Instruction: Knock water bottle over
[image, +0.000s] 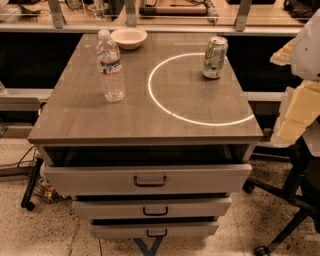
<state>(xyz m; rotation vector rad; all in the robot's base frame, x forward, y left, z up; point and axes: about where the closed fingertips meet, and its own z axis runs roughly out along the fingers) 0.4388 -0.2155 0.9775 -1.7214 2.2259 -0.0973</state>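
The water bottle (111, 66) is clear ribbed plastic with a white cap and a white-and-red label band. It stands upright on the left rear part of the grey cabinet top (120, 120). My gripper shows partly in the camera view. White and cream parts of my arm (303, 95) and gripper show at the right edge, beyond the cabinet and well apart from the bottle.
A green-and-white soda can (215, 57) stands upright at the back right. A white bowl (129, 37) sits at the back edge, just behind the bottle. A bright ring of light (165, 107) lies on the top. Three drawers (150, 180) stick out in front. A chair base (295, 200) is at right.
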